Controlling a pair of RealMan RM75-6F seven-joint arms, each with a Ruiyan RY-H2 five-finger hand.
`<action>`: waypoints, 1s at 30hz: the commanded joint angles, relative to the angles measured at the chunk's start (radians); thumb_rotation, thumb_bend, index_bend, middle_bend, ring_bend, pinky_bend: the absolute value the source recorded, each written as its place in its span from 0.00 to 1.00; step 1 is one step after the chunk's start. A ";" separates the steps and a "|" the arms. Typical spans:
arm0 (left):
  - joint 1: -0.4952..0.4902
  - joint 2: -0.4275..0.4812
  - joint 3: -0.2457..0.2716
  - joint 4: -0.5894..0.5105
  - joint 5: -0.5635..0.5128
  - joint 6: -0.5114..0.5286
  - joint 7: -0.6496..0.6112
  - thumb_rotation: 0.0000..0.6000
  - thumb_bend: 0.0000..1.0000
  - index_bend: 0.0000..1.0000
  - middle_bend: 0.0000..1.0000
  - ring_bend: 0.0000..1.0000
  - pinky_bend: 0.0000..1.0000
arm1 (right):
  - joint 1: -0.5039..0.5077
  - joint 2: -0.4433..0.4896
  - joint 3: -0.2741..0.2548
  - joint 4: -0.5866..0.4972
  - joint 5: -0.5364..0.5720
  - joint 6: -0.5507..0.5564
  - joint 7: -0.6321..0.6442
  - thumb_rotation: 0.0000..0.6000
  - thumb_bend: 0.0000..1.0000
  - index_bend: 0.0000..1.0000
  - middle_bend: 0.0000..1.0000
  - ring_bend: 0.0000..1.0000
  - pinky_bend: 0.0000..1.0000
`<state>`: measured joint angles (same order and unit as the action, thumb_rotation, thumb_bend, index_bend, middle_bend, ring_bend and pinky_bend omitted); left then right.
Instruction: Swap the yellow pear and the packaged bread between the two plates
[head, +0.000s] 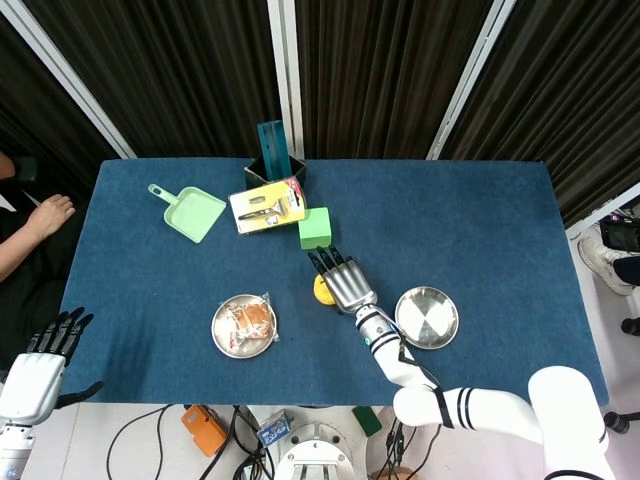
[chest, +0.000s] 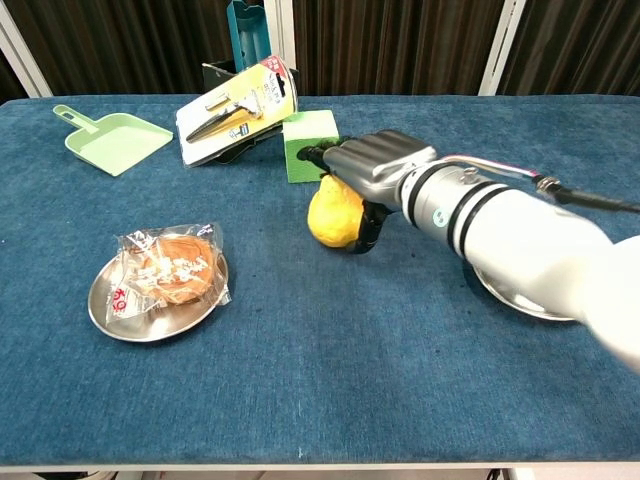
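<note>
The yellow pear (head: 321, 290) (chest: 335, 212) sits on the blue cloth near the table's middle, between the two plates. My right hand (head: 345, 283) (chest: 372, 162) lies over its top with fingers stretched out flat; the thumb touches its right side. The packaged bread (head: 248, 320) (chest: 170, 268) lies on the left steel plate (head: 224, 345) (chest: 108, 320). The right steel plate (head: 427, 318) has nothing on it, and my forearm hides most of it in the chest view. My left hand (head: 45, 362) hangs off the table's front left corner, fingers apart, holding nothing.
A green block (head: 315, 227) (chest: 310, 140) stands just behind the pear, close to my right fingertips. Further back are a packaged tool (head: 267, 204), a black holder (head: 272, 160) and a green dustpan (head: 195, 212). A person's hand (head: 48, 215) rests at the left edge.
</note>
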<state>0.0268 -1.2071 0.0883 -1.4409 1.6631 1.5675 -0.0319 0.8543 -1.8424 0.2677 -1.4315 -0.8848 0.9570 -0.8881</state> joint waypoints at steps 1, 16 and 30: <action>-0.009 0.000 0.008 -0.001 0.007 -0.019 0.002 1.00 0.05 0.06 0.00 0.00 0.12 | -0.023 0.089 -0.024 -0.103 -0.001 0.011 0.026 0.89 0.24 0.00 0.00 0.00 0.32; -0.106 -0.037 0.047 -0.094 0.139 -0.104 -0.066 1.00 0.05 0.06 0.00 0.00 0.12 | -0.408 0.624 -0.382 -0.387 -0.657 0.401 0.393 0.71 0.16 0.00 0.00 0.00 0.08; -0.278 -0.372 -0.137 -0.231 -0.096 -0.406 0.334 1.00 0.09 0.06 0.00 0.00 0.12 | -0.751 0.668 -0.491 -0.076 -0.850 0.815 0.761 0.73 0.16 0.00 0.00 0.00 0.00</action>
<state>-0.1967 -1.4798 0.0195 -1.6513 1.6807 1.2576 0.1764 0.1206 -1.1870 -0.2131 -1.5251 -1.7136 1.7673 -0.1428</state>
